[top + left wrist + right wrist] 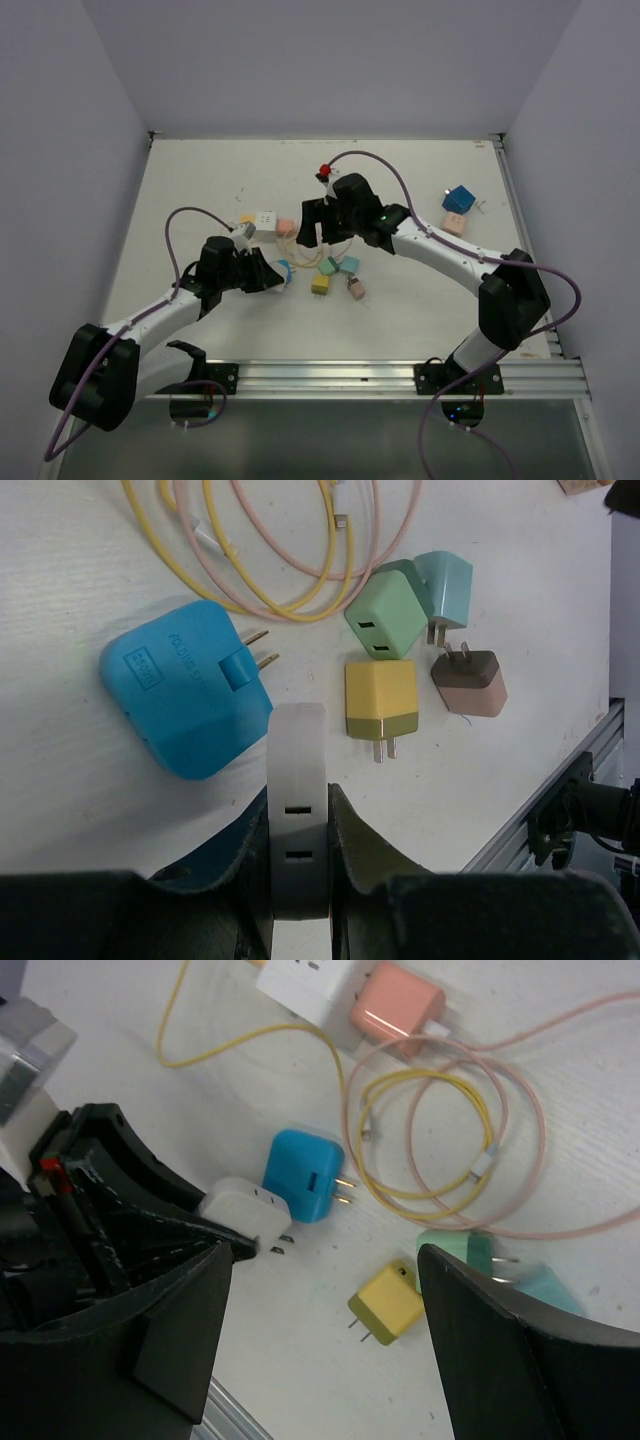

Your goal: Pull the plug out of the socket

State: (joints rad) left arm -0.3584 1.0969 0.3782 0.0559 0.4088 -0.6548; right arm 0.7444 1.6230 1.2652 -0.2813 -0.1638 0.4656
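Note:
My left gripper is shut on a white socket adapter with two slots facing up, held low over the table. It also shows in the right wrist view, with two prongs at its end. A blue plug with two brass prongs lies on the table just right of it, apart from it, and shows in the right wrist view and the top view. My right gripper is open and empty, hovering above the plugs. My left gripper shows in the top view.
Yellow, green, teal and brown plugs lie to the right. Coiled yellow and pink cables lie behind. A pink charger sits in a white socket block. A blue cube lies far right.

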